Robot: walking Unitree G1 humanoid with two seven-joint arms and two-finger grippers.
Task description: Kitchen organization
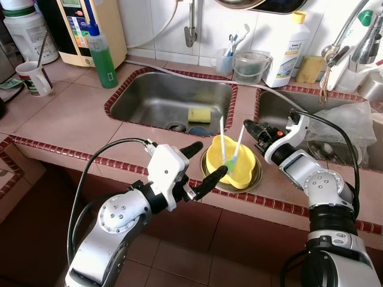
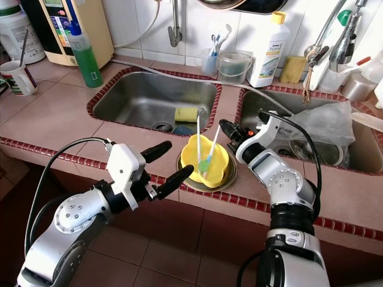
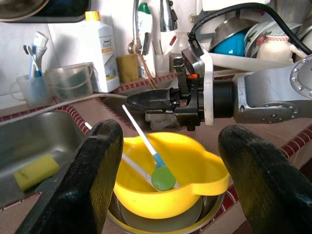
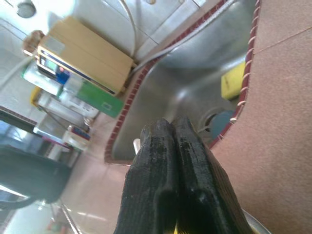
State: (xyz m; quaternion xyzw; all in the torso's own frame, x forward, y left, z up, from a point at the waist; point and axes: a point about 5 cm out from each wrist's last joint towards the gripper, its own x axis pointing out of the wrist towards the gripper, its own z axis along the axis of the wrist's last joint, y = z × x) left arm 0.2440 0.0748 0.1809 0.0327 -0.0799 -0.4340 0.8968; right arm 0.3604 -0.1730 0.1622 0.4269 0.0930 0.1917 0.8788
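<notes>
Left wrist view shows my left pincer (image 3: 170,183) spread wide before the yellow plastic bowl (image 3: 195,165) holding two white spoons (image 3: 146,146). My right pincer (image 1: 251,128), fingers pressed together on nothing, hovers at the bowl's 2 o'clock.

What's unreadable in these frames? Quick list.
- Metal bowl under the yellow bowl: eye views, inside covered by the yellow bowl.
- Right basin: eye views, contents masked by a crumpled plastic bag and the right end effector.
- White bottle: label print too small.
- Yellow bowl rim in the right wrist view: blocked by the shut fingers.
- Left sink drain: dark, unclear.
</notes>
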